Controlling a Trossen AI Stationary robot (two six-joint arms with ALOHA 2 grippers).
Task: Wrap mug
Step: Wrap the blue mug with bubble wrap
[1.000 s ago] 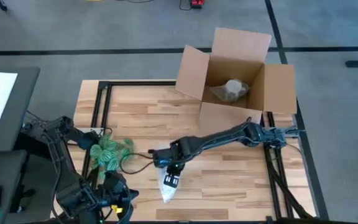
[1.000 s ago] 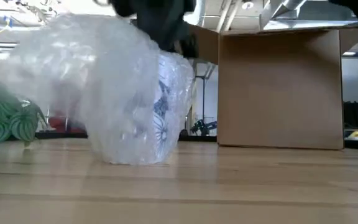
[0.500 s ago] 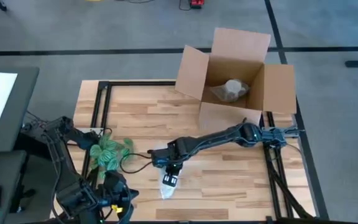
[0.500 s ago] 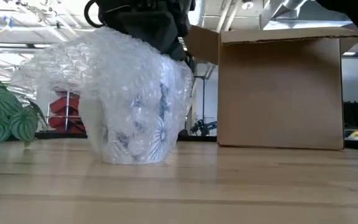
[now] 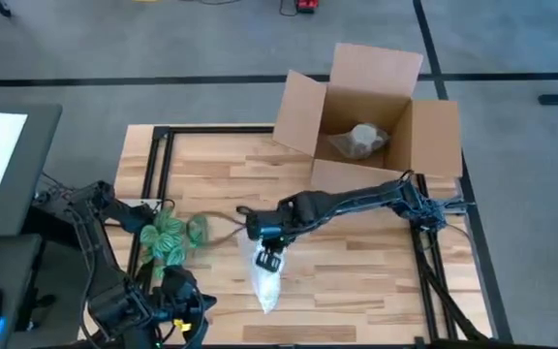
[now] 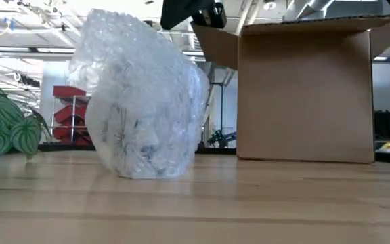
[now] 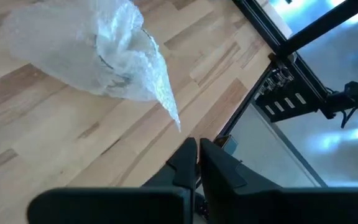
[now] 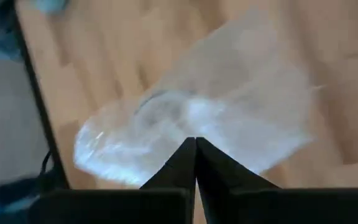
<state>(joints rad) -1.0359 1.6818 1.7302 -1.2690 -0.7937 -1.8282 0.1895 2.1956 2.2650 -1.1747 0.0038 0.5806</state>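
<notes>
Mug on wooden table, near front edge, loosely cocooned in bubble wrap; right gripper just above bundle, fingers pressed together, clamped on nothing. Left gripper parked at front-left corner, fingers also together. Likely risks: unsecured wrap springing open, or bundle toppling if nudged.

Wood table – bubble-wrapped mug front-centre, green bundle at left, cardboard box at back.
</notes>
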